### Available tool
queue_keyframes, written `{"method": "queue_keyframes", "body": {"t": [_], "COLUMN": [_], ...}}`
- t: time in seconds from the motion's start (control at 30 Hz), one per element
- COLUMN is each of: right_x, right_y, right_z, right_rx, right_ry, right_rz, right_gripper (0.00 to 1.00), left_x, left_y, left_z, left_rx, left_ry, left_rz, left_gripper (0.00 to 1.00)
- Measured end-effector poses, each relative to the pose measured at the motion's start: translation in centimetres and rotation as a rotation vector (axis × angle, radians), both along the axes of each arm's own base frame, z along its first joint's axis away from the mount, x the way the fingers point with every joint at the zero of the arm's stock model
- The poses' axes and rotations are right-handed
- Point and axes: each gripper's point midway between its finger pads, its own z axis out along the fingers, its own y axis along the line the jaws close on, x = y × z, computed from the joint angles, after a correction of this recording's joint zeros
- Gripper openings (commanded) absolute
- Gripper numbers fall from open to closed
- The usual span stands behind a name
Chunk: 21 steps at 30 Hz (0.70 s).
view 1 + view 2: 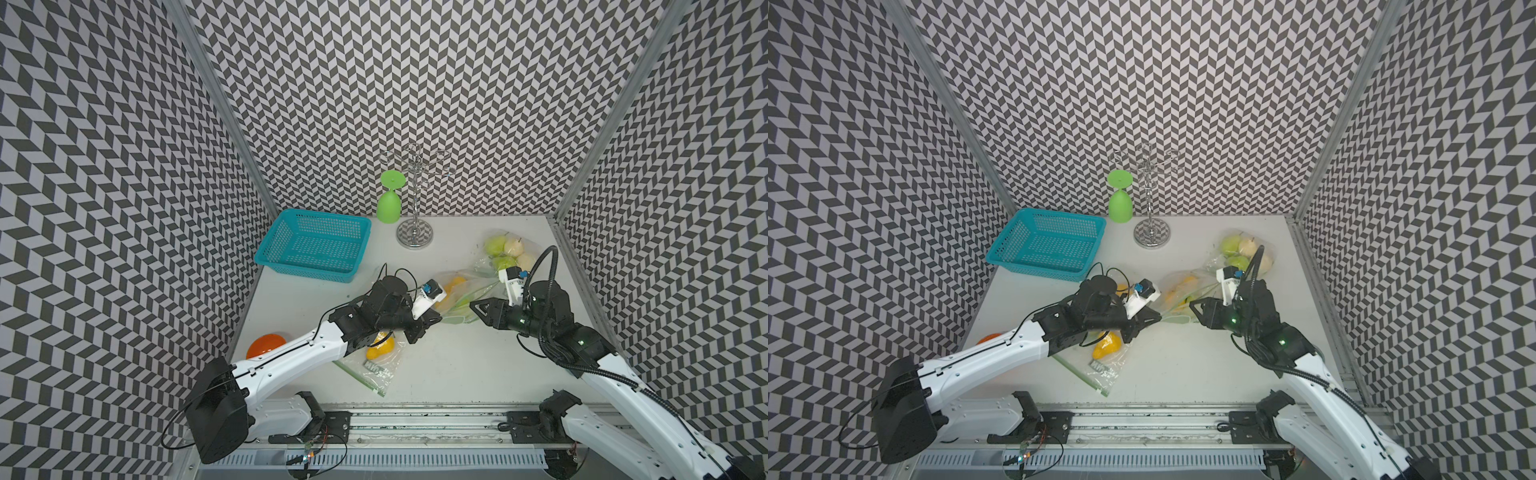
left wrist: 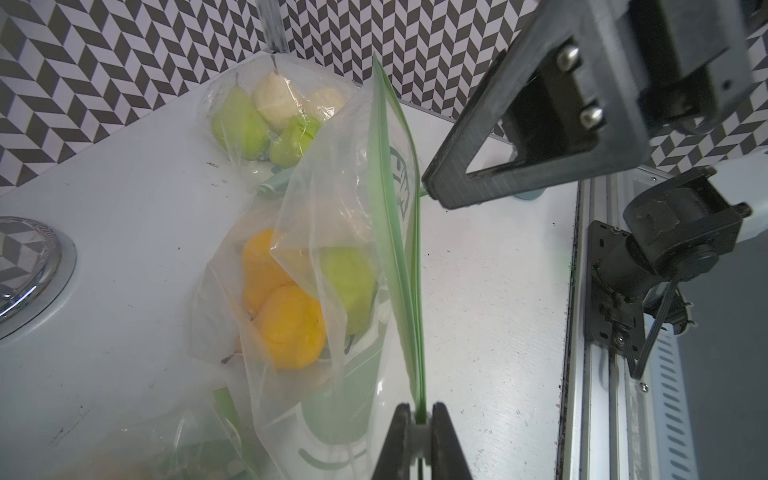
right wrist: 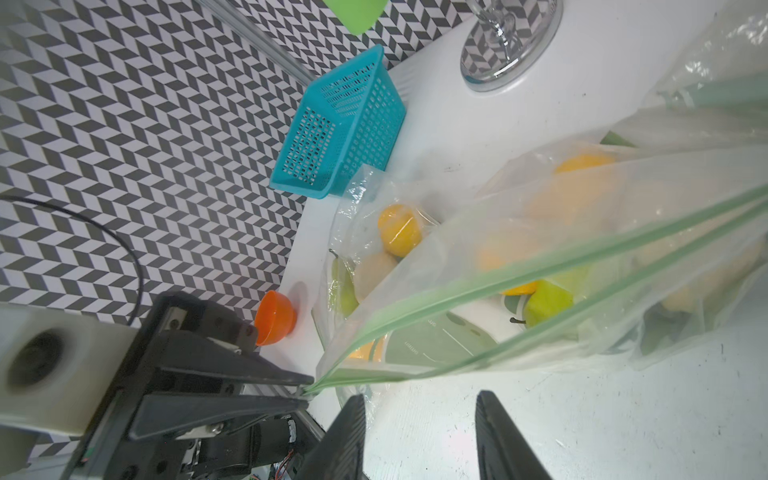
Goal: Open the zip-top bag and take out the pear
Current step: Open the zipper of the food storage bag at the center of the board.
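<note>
A clear zip-top bag [image 1: 461, 297] [image 1: 1183, 291] with a green zip strip hangs lifted at mid-table. It holds yellow fruit and a green pear [image 2: 349, 282] [image 3: 546, 301]. My left gripper [image 1: 436, 318] [image 2: 420, 409] is shut on one end of the zip strip. In the right wrist view the two strips [image 3: 540, 266] spread apart away from that pinch, so the mouth gapes. My right gripper [image 1: 476, 305] [image 3: 419, 397] is open at the bag's other side, just short of the strip, with nothing between its fingers.
A teal basket [image 1: 313, 245] stands at the back left, with an upturned green goblet [image 1: 390, 203] and a chrome rack [image 1: 415, 232] to the right of it. A bag of green and pale pears [image 1: 507, 253] lies back right. Another bag with a yellow pear [image 1: 380, 353] lies under my left arm, beside an orange bowl [image 1: 266, 345].
</note>
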Motion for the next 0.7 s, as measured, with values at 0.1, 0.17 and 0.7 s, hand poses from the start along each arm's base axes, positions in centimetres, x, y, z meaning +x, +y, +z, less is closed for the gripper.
{"method": "queue_keyframes", "body": {"t": [0.1, 0.17, 0.7], "right_x": [0.6, 1.0, 1.7], "right_y": [0.2, 0.3, 0.6], "right_z": [-0.1, -0.1, -0.2], "right_rx": [0.022, 0.033, 0.077], "right_ry": [0.011, 0.012, 0.024], "right_rz": [-0.020, -0.031, -0.060], "right_gripper": [0.47, 0.49, 0.55], "left_x": [-0.4, -0.6, -0.8], "left_y": [-0.2, -0.2, -0.5], "left_z": [0.1, 0.1, -0.3], "left_rx": [-0.009, -0.014, -0.019], "left_ry": [0.012, 0.020, 0.054], "left_rz": [-0.019, -0.030, -0.054], "left_gripper": [0.01, 0.01, 0.01]}}
